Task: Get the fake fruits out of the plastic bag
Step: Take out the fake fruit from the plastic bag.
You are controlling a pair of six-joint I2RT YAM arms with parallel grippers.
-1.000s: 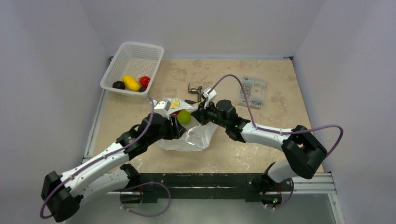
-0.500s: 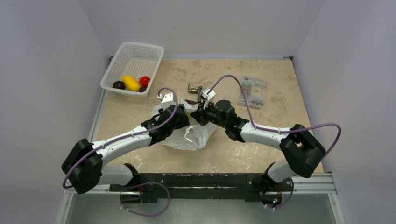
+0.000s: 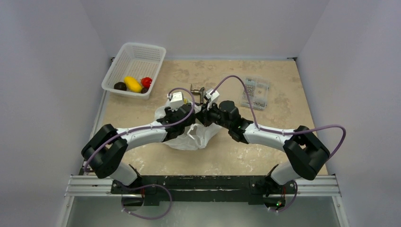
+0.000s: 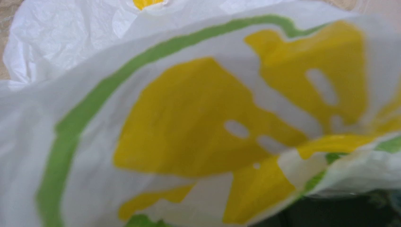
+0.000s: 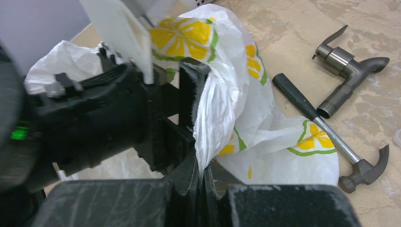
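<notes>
Your left pincer (image 3: 186, 113) has pushed into the plastic bag (image 3: 191, 138) on the desk (image 3: 253, 148); its spread cannot be told. Your right pincer (image 5: 203, 171) pinches the bag's rim. Four fake fruits (image 3: 133, 84) sit in the basket (image 3: 137, 53); any others are hidden.

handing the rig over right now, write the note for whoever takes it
Right gripper: shut on the film of the thin white plastic bag with yellow-green print, at mid-table.
Left gripper: pushed in at the bag's mouth; film hides its fingers, so open or shut is unclear.
Done: two dark fruits, yellow fruit and red fruit lie in the white mesh basket.
Left: anything in the bag; its contents are hidden, so check inside.
</notes>
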